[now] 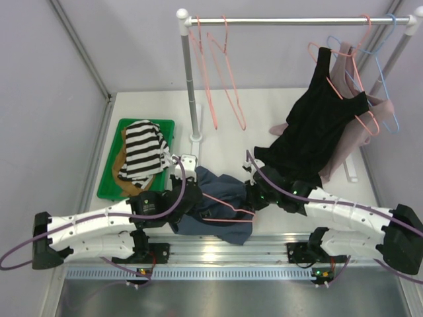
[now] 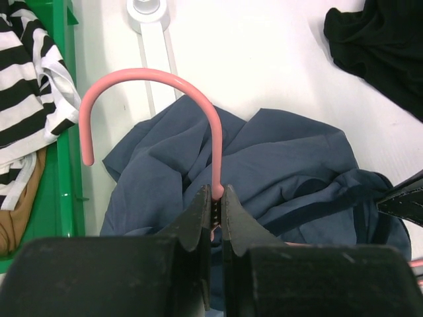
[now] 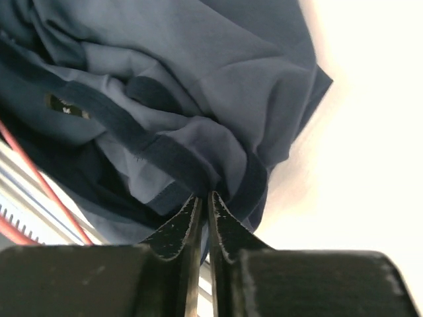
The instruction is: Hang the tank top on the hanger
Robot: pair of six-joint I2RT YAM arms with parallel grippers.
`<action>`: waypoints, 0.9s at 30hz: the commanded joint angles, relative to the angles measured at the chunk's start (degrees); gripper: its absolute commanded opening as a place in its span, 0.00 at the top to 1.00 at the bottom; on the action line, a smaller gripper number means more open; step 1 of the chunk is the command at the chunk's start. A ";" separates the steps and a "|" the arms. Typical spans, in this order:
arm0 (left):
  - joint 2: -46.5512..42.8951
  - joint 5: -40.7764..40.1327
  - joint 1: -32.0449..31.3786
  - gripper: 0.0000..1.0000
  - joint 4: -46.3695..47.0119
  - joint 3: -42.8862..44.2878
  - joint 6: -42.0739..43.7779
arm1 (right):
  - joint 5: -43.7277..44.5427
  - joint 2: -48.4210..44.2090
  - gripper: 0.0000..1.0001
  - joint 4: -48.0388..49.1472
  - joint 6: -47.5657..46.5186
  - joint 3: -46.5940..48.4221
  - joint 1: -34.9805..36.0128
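Observation:
The slate-blue tank top (image 1: 221,208) lies crumpled at the table's near edge between my two grippers. My left gripper (image 2: 215,193) is shut on the neck of the salmon-pink hanger (image 2: 165,78); its hook curves up and left over the tank top (image 2: 277,165). The hanger's wire (image 1: 225,206) runs across the fabric in the top view. My right gripper (image 3: 203,196) is shut on a dark hem fold of the tank top (image 3: 192,99) and holds it bunched. A pink length of the hanger (image 3: 46,181) shows at the left of the right wrist view.
A green tray (image 1: 109,178) with a striped garment (image 1: 142,148) sits at the left. A rail (image 1: 291,21) on a white post (image 1: 190,86) carries spare pink hangers (image 1: 225,72), a black tank top (image 1: 320,125), a mauve top (image 1: 357,135) and a light-blue hanger (image 1: 388,86).

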 commanded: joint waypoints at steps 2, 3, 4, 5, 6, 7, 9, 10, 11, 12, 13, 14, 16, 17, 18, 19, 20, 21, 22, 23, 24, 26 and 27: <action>-1.83 -3.84 -0.23 1.00 -0.16 2.01 -0.80 | 3.89 -4.46 0.98 -0.37 1.01 -1.68 0.65; -1.92 -4.63 -0.23 1.00 -0.33 2.01 -1.41 | 4.16 -6.21 0.99 -0.89 1.27 -1.85 0.73; -1.92 -4.98 -0.23 1.00 -0.59 1.93 -1.59 | 4.34 -7.01 1.00 -2.20 1.54 -2.03 0.56; -2.10 -5.34 -0.23 1.00 -0.94 1.84 -1.77 | 4.60 -7.88 1.00 -2.83 1.71 -2.03 0.65; -2.01 -5.86 -0.23 1.00 -1.38 1.84 -1.95 | 4.69 -9.37 1.00 -3.62 1.89 -1.94 0.73; -2.10 -6.82 -0.23 1.00 -1.73 1.75 -2.64 | 4.78 -10.08 1.00 -4.58 2.15 -1.94 0.65; -2.10 -8.06 -0.23 1.00 -3.23 1.75 -4.13 | 4.78 -12.36 1.00 -5.64 2.42 -1.77 0.65; -2.10 -8.59 -0.23 1.00 -3.67 1.84 -4.67 | 4.69 -12.90 1.00 -6.17 2.50 -1.42 0.65; -2.10 -9.55 -0.23 1.00 -4.11 1.75 -5.02 | 4.34 -13.43 1.00 -7.22 2.59 -1.15 0.65; -2.01 -9.91 -0.23 1.00 -4.63 1.75 -5.46 | 4.08 -14.30 1.00 -7.58 2.68 -0.89 0.65; -1.92 -10.26 -0.23 1.00 -5.07 1.75 -6.42 | 3.73 -14.74 1.00 -8.01 2.68 -0.37 0.65; -1.83 -11.04 -0.23 1.00 -5.60 1.75 -7.04 | 3.20 -15.10 1.00 -8.98 2.77 0.07 0.65; -1.66 -11.58 -0.23 1.00 -6.57 1.84 -8.62 | 2.93 -15.89 1.00 -10.12 2.51 1.30 0.65; -1.92 -11.67 -0.23 1.00 -6.66 1.84 -8.71 | 2.67 -16.15 1.00 -10.56 2.59 1.48 0.65; -2.01 -11.76 -0.23 1.00 -6.57 1.84 -9.06 | 2.58 -16.24 1.00 -11.26 2.51 1.83 0.65; -2.10 -11.84 -0.23 1.00 -6.66 1.92 -9.15 | 2.41 -16.50 1.00 -11.62 2.33 1.92 0.73; -2.18 -11.76 -0.23 1.00 -6.57 1.92 -9.24 | 2.40 -16.59 1.00 -11.97 2.42 2.01 0.65; -2.36 -11.41 -0.23 1.00 -6.49 2.10 -8.81 | 2.49 -16.68 1.00 -12.23 2.33 2.01 0.65; -2.27 -11.23 -0.23 1.00 -5.96 2.10 -8.54 | 2.49 -16.68 1.00 -12.67 2.33 2.01 0.65; -2.10 -11.14 -0.23 1.00 -5.87 2.10 -8.28 | 2.32 -16.94 1.00 -12.68 2.33 2.10 0.65; -1.57 -11.14 -0.23 1.00 -5.87 2.10 -8.19 | 2.14 -16.86 1.00 -12.59 2.33 2.62 0.65; -0.87 -11.14 -0.23 1.00 -5.87 2.19 -8.10 | 1.18 -16.60 1.00 -12.68 2.33 3.59 0.73; -0.43 -11.14 -0.23 1.00 -5.87 2.28 -8.27 | 1.00 -16.07 1.00 -12.76 1.98 4.12 0.73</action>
